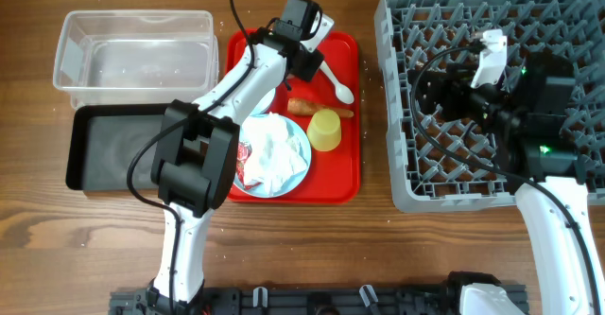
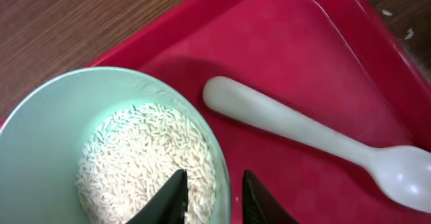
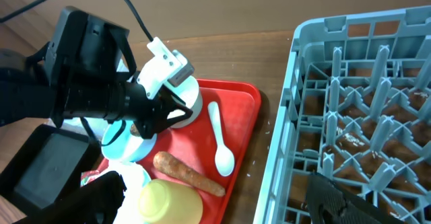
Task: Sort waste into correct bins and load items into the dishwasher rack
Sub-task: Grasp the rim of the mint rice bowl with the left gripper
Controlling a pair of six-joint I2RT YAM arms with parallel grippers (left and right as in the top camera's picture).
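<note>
A pale blue bowl [image 2: 40,136] holding white rice [image 2: 141,157] stands at the back of the red tray [image 2: 283,42]. My left gripper [image 2: 214,197] is closing and straddles the bowl's rim, one finger in the rice and one outside. In the overhead view the arm hides this bowl. The white spoon [image 1: 338,83], carrot [image 1: 307,107] and yellow cup [image 1: 325,130] lie on the tray. The napkin [image 1: 274,149] and red-and-white wrapper [image 1: 244,159] sit on the plate [image 1: 301,164]. My right gripper [image 3: 219,204] hangs open and empty near the grey rack's [image 1: 492,97] left side.
The clear tub [image 1: 132,50] stands at the back left with the black tub [image 1: 113,149] in front of it, both left of the tray. A second pale blue bowl [image 3: 124,143] shows beside the left gripper. Rice grains are scattered on the wood.
</note>
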